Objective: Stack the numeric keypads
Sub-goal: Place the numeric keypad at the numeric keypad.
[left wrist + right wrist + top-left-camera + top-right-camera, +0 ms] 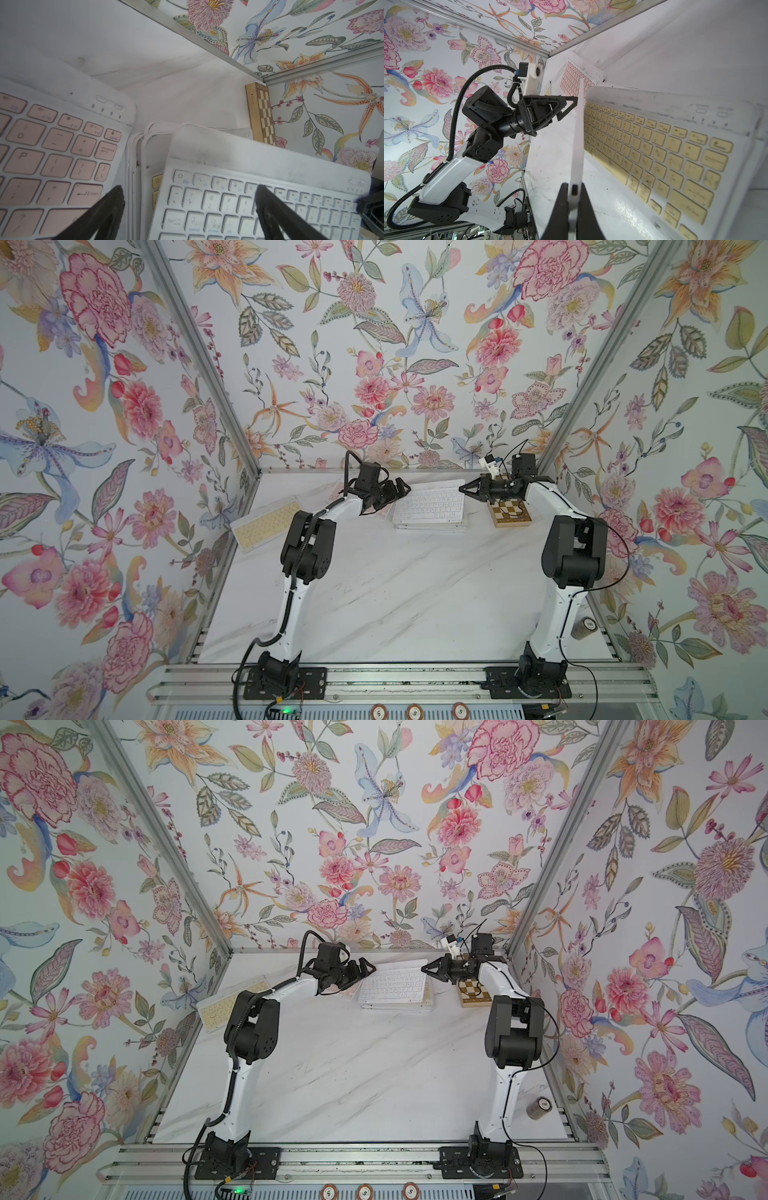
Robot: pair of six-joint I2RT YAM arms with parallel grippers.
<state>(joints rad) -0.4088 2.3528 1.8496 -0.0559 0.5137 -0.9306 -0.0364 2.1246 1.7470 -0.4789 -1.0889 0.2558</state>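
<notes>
A stack of numeric keypads [432, 524] lies at the far middle of the table in both top views. Over it is a white-keyed keypad [430, 504] [249, 187], and my right gripper [462, 488] [574, 191] is shut on its right edge. In the right wrist view this keypad is edge-on [577, 135], just above a yellow-keyed keypad [654, 145]. My left gripper [406, 487] [190, 197] is open over the white keypad's left end, holding nothing. A pink-keyed keypad [52, 149] lies left of the stack. Another yellow keypad [266, 522] lies by the left wall.
A brown-and-cream chessboard [509, 512] [261, 112] sits right of the stack in the far right corner, under my right wrist. A small round tin [584, 626] stands at the near right edge. Poker chips [414, 711] lie along the front rail. Flowered walls enclose three sides.
</notes>
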